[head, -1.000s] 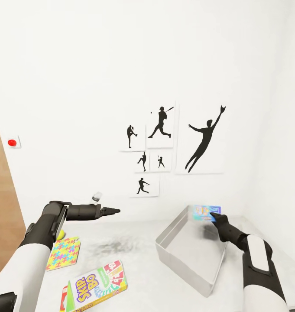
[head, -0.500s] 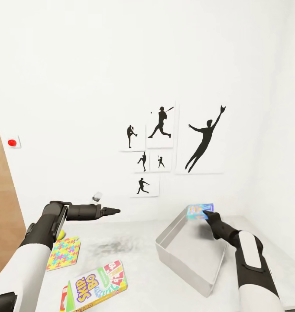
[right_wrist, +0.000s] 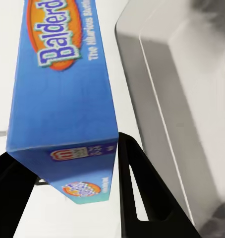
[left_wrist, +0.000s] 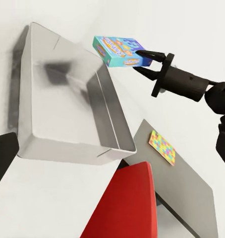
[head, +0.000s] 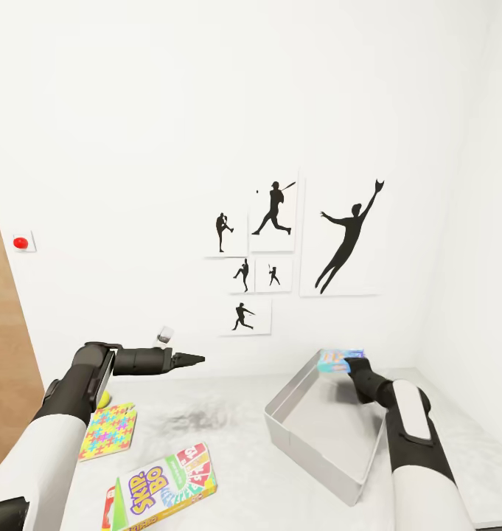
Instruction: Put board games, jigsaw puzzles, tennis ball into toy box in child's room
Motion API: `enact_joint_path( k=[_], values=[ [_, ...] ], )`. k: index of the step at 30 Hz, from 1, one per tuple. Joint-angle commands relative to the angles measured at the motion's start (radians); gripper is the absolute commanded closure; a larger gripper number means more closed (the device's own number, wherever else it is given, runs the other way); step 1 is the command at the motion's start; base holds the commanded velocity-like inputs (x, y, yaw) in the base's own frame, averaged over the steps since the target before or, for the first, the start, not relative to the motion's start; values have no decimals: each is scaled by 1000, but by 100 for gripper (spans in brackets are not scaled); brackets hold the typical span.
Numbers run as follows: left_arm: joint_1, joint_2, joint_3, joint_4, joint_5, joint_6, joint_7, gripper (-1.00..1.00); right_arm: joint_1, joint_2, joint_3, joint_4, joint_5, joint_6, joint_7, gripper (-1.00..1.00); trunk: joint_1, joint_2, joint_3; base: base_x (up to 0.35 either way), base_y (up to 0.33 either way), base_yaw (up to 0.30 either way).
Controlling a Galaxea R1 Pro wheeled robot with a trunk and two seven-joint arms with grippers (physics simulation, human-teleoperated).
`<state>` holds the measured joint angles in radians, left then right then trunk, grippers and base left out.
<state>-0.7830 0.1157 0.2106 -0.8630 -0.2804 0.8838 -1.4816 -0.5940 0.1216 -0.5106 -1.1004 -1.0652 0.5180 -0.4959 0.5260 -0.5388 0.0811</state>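
Blue cardboard board-game box held over the far rim of the grey metal toy box.

Right tool clamps the box by one end, carrying it high above the tray's far corner, probably so it clears the wall before lowering. Tray looks empty; it sits on the pale tabletop. Left tool hovers idle above the tabletop, fingers spread wide open, holding nothing. Waiting near it: multicoloured flat jigsaw puzzle, green-and-yellow Skip-Bo card box partly cut off by the frame. Yellow-green sliver behind the left arm, likely the tennis ball, mostly hidden. Second jigsaw on a lower grey surface, placement unclear.
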Motion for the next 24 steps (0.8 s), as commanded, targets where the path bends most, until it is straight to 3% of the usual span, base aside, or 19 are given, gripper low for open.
enact_joint_path(
  k=[1,4,10,15,24],
  values=[
    [-1,-1,3,-1,-10,10,-9,-100,-1,1,-3,-1,-22,-5,-19,100,0,-1,0,0,0,0],
    [-1,-2,3,-1,-10,10,-8,-100,-7,0,-2,3,-66,-30,-86,100,0,-1,0,0,0,0],
    [-1,-1,3,-1,-10,10,-8,-100,-35,1,-1,21,-81,-82,-179,100,0,-1,0,0,0,0],
    [0,-1,3,-1,-10,10,-8,-100,-34,2,2,36,-85,-155,-202,100,0,-1,0,0,0,0],
    [0,-1,3,-1,-11,10,-8,-100,-31,4,3,41,-91,-173,-207,100,0,-1,-1,0,0,0]
  ],
)
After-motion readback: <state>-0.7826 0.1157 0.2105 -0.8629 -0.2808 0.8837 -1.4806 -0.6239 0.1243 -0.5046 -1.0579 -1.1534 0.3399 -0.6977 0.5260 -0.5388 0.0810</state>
